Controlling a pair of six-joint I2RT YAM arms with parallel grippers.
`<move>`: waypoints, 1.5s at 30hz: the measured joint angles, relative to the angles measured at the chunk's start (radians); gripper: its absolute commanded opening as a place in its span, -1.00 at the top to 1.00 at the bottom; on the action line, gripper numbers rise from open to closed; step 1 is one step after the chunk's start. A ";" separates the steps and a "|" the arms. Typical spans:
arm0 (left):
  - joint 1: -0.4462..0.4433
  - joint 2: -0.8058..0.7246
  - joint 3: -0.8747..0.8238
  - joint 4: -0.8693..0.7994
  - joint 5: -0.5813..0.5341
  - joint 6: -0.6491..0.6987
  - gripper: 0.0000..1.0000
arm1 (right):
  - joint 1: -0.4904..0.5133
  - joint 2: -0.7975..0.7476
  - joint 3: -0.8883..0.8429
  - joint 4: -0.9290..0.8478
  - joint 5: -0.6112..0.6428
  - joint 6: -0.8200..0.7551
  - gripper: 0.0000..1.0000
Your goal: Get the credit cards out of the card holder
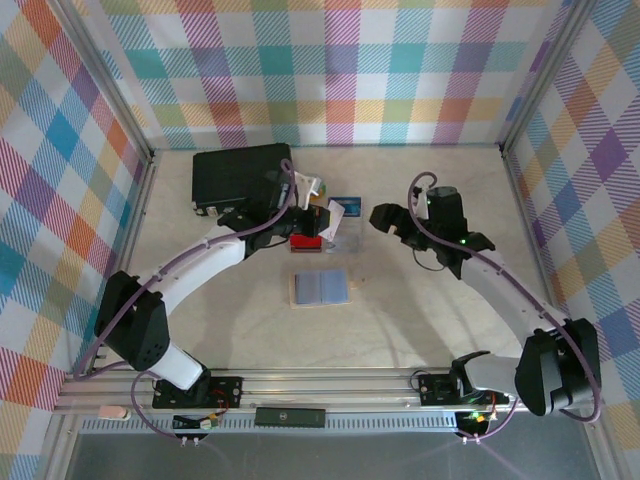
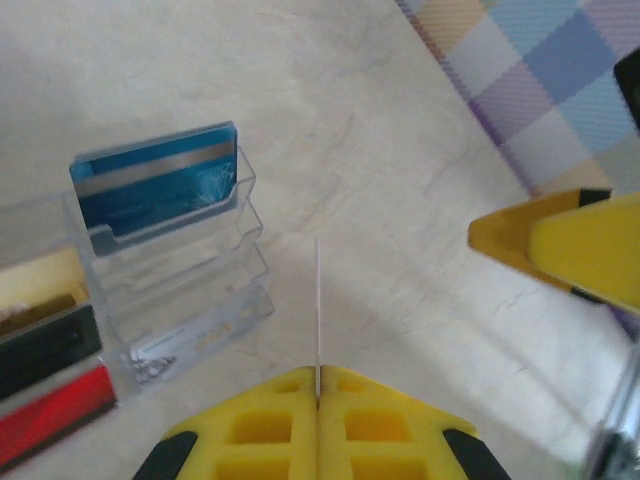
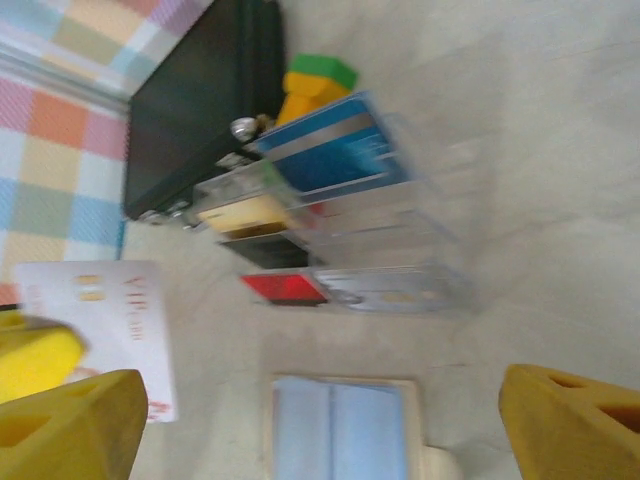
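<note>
Black case (image 1: 240, 175) w/ metal clasps sits upper left of the top view, on the pale table (image 1: 420, 310). Just right of it, mid-frame, the left arm ends at the card holder (image 2: 200, 290), a clear tiered stand. In the left wrist view the holder is at left: blue card (image 2: 155, 190) upright in its top tier, tan card (image 2: 40, 280), black card (image 2: 45, 345) and red card (image 2: 55, 415) stepped down at the far left edge. Something pale sits in the lowest tier, can't tell what. Bottom centre of that view, the left gripper (image 2: 318, 390) is clamped tight on a white card (image 3: 100, 330), seen edge-on btwn the yellow fingers (image 2: 390, 430), right of the holder and apart from it. Below the holder in the top view lies a flat blue-grey sleeve (image 1: 320, 287). Right of centre, the right gripper (image 3: 325, 400) has its jaws spread wide, nothing btwn them, right of the holder. Green and yellow blocks (image 3: 315, 85) sit beside the case, top of the right wrist view.
</note>
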 measured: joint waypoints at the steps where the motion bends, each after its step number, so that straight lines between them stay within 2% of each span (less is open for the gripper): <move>1: -0.004 0.011 0.021 -0.023 -0.018 0.048 1.00 | -0.009 -0.013 -0.003 -0.021 0.023 -0.005 -0.98; 7: -0.005 0.172 0.236 -0.209 -0.104 0.288 1.00 | -0.062 -0.063 -0.037 -0.088 0.092 -0.013 -0.98; 12: -0.005 0.291 0.387 -0.345 -0.111 0.459 1.00 | -0.093 -0.062 -0.053 -0.111 0.102 -0.020 -0.98; 19: -0.005 0.327 0.409 -0.436 -0.015 0.776 1.00 | -0.125 -0.033 -0.053 -0.116 0.098 -0.024 -0.98; 26: -0.005 0.445 0.489 -0.542 0.059 1.013 1.00 | -0.148 -0.012 -0.052 -0.122 0.090 -0.027 -0.98; 34: -0.005 0.526 0.546 -0.591 0.100 1.176 1.00 | -0.160 -0.011 -0.052 -0.122 0.081 -0.027 -0.98; 45: -0.007 0.633 0.671 -0.634 0.096 1.297 1.00 | -0.163 -0.011 -0.052 -0.122 0.071 -0.026 -0.98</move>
